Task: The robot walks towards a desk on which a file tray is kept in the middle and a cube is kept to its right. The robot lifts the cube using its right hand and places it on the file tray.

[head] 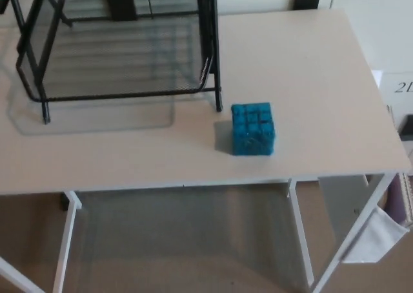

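Found cube [253, 129] on desk [322, 80], near front edge, just right of tray [116, 60], not touching. Noted tray's black post [213, 48] standing between cube and tray interior. Saw no long axis on cube: sat flat, gridded top up, one face toward front edge. Could not tell finger state: hands out of frame.
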Controlling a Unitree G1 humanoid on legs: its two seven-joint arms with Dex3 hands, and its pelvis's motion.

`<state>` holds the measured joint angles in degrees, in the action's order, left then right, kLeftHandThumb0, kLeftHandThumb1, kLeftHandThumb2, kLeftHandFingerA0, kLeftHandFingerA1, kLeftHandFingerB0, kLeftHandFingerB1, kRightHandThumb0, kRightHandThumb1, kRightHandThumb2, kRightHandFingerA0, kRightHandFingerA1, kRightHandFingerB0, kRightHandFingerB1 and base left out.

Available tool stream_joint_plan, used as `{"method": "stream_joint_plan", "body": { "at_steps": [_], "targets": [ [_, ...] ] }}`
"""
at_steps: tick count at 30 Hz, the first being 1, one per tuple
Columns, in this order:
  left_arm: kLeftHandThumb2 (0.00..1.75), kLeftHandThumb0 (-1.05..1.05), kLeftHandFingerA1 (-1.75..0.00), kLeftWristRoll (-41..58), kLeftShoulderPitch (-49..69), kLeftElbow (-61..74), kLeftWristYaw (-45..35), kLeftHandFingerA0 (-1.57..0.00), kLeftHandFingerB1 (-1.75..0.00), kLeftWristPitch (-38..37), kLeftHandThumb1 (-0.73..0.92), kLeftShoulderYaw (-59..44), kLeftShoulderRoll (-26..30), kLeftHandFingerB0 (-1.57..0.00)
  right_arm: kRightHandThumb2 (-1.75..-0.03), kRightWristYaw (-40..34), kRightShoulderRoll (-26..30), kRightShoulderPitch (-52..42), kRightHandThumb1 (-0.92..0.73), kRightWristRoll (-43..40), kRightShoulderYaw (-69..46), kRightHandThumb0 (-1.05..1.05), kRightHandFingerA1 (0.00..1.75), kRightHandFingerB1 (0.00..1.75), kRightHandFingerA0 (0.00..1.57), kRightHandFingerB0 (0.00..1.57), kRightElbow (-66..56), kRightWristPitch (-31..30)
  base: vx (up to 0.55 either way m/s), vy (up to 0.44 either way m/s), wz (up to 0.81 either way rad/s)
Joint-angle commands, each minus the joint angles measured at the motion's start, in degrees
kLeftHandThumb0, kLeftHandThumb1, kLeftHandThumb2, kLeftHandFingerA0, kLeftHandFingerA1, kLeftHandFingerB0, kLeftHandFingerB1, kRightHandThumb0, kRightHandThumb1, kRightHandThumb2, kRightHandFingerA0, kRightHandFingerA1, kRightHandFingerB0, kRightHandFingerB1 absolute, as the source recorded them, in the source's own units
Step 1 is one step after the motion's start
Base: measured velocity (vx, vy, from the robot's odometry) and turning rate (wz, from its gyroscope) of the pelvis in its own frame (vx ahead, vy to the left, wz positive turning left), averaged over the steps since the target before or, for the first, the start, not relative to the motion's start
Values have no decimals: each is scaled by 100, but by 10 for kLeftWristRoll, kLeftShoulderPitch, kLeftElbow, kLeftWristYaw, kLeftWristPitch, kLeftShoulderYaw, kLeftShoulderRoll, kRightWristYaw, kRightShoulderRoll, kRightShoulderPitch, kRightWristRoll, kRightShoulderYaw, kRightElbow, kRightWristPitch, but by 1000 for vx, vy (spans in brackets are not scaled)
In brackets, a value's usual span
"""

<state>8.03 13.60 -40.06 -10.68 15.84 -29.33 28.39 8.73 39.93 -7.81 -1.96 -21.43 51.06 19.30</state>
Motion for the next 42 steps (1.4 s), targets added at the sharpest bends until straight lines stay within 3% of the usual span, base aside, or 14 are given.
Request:
{"method": "stream_joint_plan", "body": {
  "at_steps": [1,3,6,11,12,13,23,25,26,27,30,37,39,42],
  "targets": [
    [101,-69,-54,3,-14,-15,-32,-12,-35,-35,68,14,24,0,-79,4,1,16,-46,-1,5,-61,46,26,19,1,-10,15,-47,94,0],
    [66,-63,-43,-1,-32,-23,-25,-17,-27,-38,91,21,25,-8,-57,-4,-5,10,-58,3,9,-56,33,28,27,3,-25,11,-42,166,10],
    [100,-72,-53,3,-41,-16,-36,-13,-29,-34,73,27,30,-3,-78,1,-7,1,-44,3,12,-58,47,23,20,1,-28,14,-21,152,6],
    [69,-69,-51,5,-38,5,-39,-19,-24,-26,90,32,28,-3,-78,-9,-12,1,-44,2,9,-60,47,22,21,2,-6,25,-32,19,18],
    [104,-72,-58,8,-36,18,-36,-18,-31,-15,73,31,25,0,-57,-8,-10,4,-58,2,8,-53,34,25,28,3,2,27,0,0,0],
    [69,-66,-52,11,-34,9,-38,-17,-25,-23,91,30,20,-4,-59,-3,-12,7,-56,-7,2,-52,36,21,27,6,12,34,0,0,0],
    [104,-76,-55,12,-40,-12,-43,-10,-25,-30,71,25,28,0,-58,-7,0,13,-59,2,5,-54,33,24,26,4,-19,29,0,0,0],
    [68,-69,-49,9,-52,1,-37,-19,-24,-12,91,27,38,-4,-79,-3,2,23,-46,0,5,-61,46,23,19,1,-33,16,0,0,0],
    [105,-73,-55,7,-57,-4,-34,-17,-29,-13,74,28,39,-1,-80,-12,1,24,-46,6,8,-63,46,22,20,2,-41,18,0,0,0],
    [69,-68,-48,10,-57,-1,-35,-19,-24,-13,91,26,39,-4,-59,-9,1,27,-59,6,8,-58,34,19,25,5,-43,18,0,0,0],
    [68,-70,-48,18,-66,-1,-40,-18,-24,-9,90,20,41,-3,-57,-3,-5,40,-59,5,12,-58,34,25,23,4,-48,27,0,0,0],
    [69,-65,-46,16,-47,26,-30,-19,-22,2,91,31,18,-5,-61,22,11,123,-60,24,63,-55,32,18,15,2,-277,-130,0,0,0],
    [113,-35,-51,9,-32,41,-20,-3,-51,5,60,40,5,0,-80,60,22,208,-39,-13,71,-62,33,20,1,0,-311,-178,0,0,0],
    [100,-71,-54,19,-37,27,-20,-15,-30,-2,74,33,-8,-4,-84,124,57,305,-44,-27,92,-74,13,16,0,0,-326,-241,0,0,0]
  ]
}}
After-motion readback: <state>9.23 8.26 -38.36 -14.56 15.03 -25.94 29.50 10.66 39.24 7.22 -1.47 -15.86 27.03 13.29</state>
